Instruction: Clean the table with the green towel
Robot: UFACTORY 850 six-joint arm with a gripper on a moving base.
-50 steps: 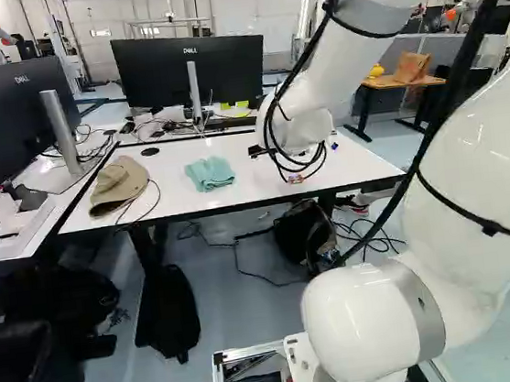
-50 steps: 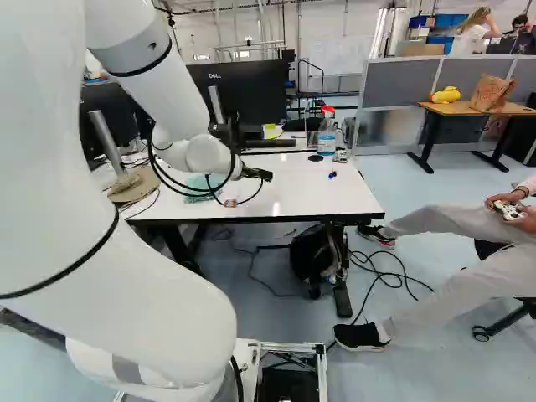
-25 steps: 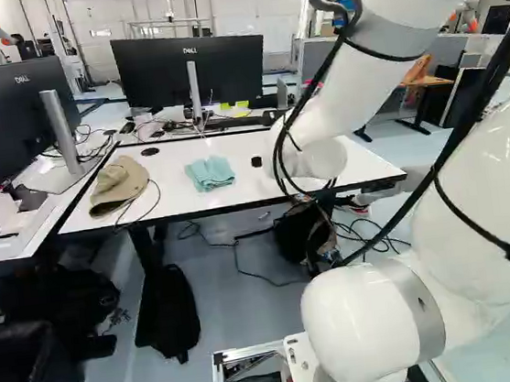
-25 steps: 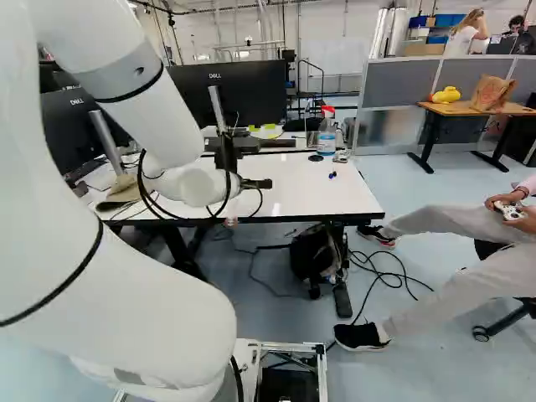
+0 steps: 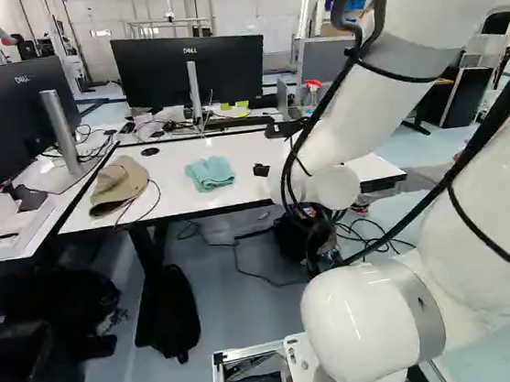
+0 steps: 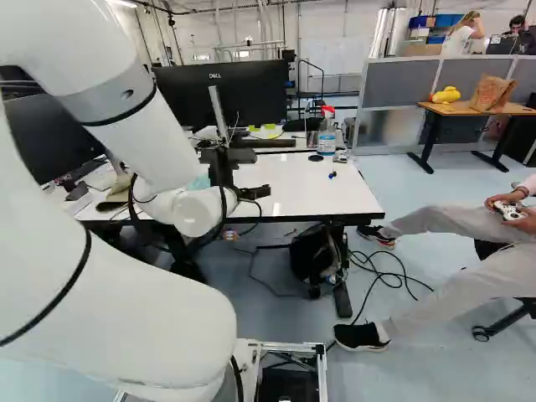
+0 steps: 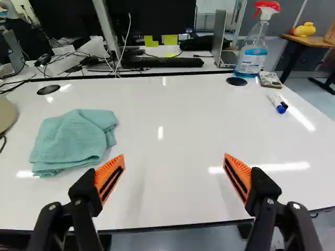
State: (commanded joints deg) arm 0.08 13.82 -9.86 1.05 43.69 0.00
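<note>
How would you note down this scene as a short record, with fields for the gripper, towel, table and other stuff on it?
Gripper: open, nothing between its fingers
Towel: green, loosely folded on the table, not gripped
Table: white top, shiny, reflecting lights
Headwear: tan hat, left of the towel in the left base view
Cleaner: spray bottle, upright by the table's far edge
Small items: blue-capped marker, lying nearer than the bottle
</note>
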